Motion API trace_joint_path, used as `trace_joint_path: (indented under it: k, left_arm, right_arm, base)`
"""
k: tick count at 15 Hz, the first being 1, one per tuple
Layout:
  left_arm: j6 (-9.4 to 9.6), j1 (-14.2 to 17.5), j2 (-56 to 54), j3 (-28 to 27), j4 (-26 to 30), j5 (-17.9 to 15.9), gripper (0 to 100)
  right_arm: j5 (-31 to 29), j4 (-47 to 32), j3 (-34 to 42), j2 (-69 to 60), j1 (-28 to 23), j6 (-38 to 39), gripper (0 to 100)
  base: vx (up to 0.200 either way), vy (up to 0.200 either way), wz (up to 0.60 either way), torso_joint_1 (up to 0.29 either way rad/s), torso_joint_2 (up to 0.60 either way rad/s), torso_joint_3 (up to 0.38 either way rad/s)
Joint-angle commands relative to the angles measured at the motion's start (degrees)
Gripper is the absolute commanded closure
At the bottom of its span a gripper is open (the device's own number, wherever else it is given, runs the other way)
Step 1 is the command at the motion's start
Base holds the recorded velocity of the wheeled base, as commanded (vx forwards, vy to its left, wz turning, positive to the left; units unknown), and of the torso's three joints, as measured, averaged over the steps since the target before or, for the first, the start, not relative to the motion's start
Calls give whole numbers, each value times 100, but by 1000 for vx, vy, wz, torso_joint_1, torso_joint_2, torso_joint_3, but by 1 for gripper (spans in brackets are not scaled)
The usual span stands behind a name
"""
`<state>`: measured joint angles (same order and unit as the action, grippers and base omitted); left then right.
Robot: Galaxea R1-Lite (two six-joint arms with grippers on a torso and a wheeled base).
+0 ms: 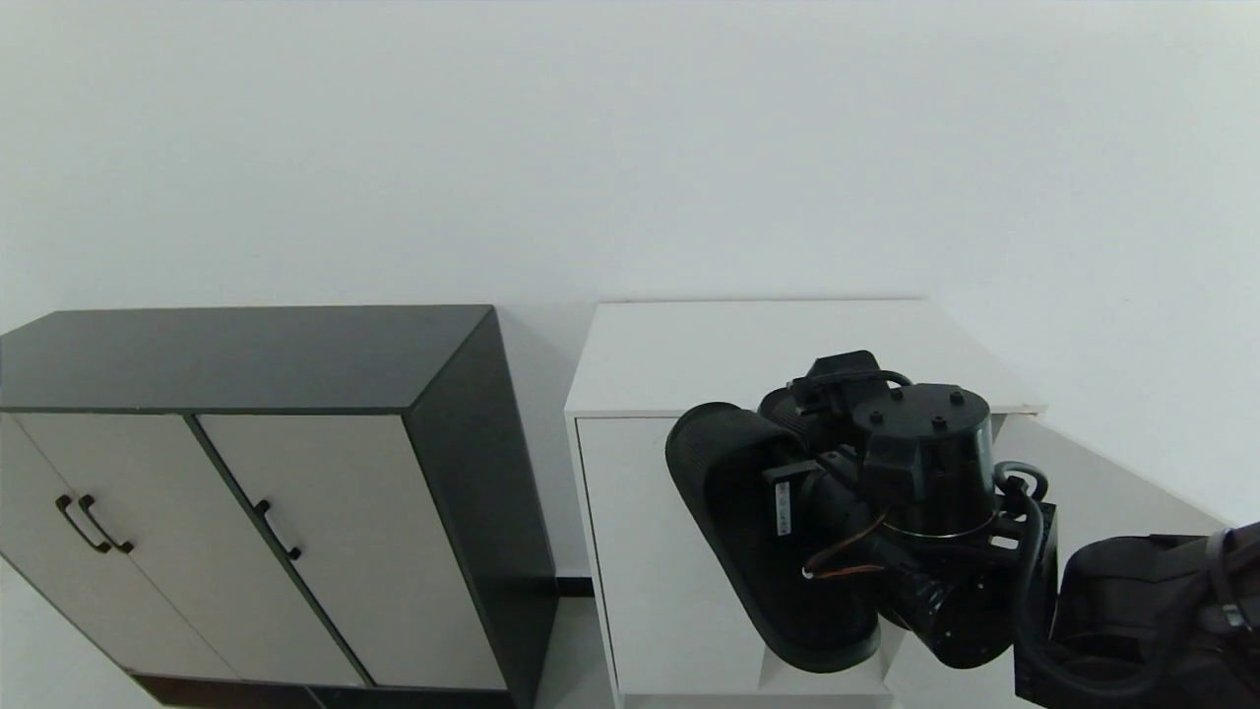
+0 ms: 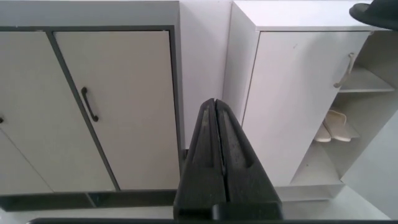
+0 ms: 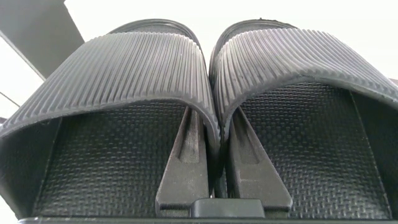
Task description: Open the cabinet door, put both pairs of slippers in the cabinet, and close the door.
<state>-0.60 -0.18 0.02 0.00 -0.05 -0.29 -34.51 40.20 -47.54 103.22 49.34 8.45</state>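
Black pair (image 3: 146, 84) is in your right claw (image 3: 213, 127). The fingers are nearly together, pinching the slippers' two inner walls, with one slipper on either side of the claw. In the head view the pair (image 1: 733, 522) hangs just ahead of the claw, in front of the white cabinet (image 1: 758, 345).

Your left claw (image 2: 216, 109) is pressed fully together and carries nothing. It points at the gap between the two cabinets. Ahead of it on the white cabinet's side, past the door (image 2: 301, 93), the inside is exposed and a white pair (image 2: 337, 127) lies on a shelf (image 2: 367, 81).

Left of your right claw stands the dark cabinet (image 1: 246, 354), doors closed, black handles (image 1: 276, 529) showing. A plain white wall (image 1: 630, 148) runs behind both.

Your right arm covers the white cabinet's lower front in the head view. The door's edge cuts off part of the white pair, and you can't tell how far that door is swung. The right fingertips are buried between the slippers.
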Motion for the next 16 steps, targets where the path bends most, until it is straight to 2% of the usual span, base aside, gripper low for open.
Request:
trace_joint_path:
  k: [1,14,16]
  left_arm:
    - [-2,1,-2,0,-4,3,100]
    - [-2,1,6,0,-4,3,100]
    - [7,1,-2,0,-4,3,100]
  right_arm:
    - [-3,14,17,49,6,-1,100]
    - [23,216,149,41,15,-27,100]
    - [23,304,202,41,15,-98,100]
  base:
    - [0,-200,0,-7,2,2]
    - [0,-200,0,4,1,3]
    - [0,0,0,0,0,0]
